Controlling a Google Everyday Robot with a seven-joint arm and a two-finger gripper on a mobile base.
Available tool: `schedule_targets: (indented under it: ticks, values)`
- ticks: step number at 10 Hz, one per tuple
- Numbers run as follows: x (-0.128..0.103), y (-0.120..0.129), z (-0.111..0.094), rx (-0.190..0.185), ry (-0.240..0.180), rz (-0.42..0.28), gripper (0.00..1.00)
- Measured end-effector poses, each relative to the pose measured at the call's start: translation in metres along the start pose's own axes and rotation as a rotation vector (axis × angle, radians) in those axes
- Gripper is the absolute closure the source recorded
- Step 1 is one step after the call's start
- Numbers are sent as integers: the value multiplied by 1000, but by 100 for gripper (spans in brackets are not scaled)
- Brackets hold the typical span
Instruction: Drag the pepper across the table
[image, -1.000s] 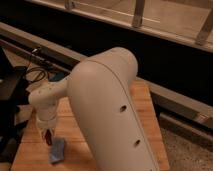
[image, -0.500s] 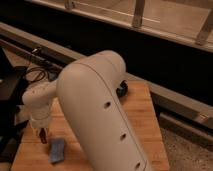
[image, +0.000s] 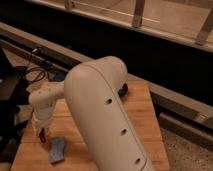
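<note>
My gripper hangs from the white wrist at the left side of the wooden table, pointing down, close to the tabletop. A small dark red-brown sliver, the pepper, shows right at the gripper's tip; I cannot tell whether it is held. The blue wavy-edged sponge lies just to the right of and in front of the gripper. My large white arm link covers the middle of the table.
A dark object sits at the table's far edge behind the arm. Black equipment and cables stand off the table's left side. A dark wall and a rail run behind. The floor lies to the right.
The large arm link has swung a little to the left and lower. The gripper stays over the same left part of the table. The sponge has not moved.
</note>
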Motion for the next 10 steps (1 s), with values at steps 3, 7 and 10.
schedule_targets:
  ticks: [3,7,10]
  values:
    - [-11,7,16,-39,23,-62,98]
    - [-18,24,37,-87,69,-123,98]
    - [-20,50,50,-41,153,-167,77]
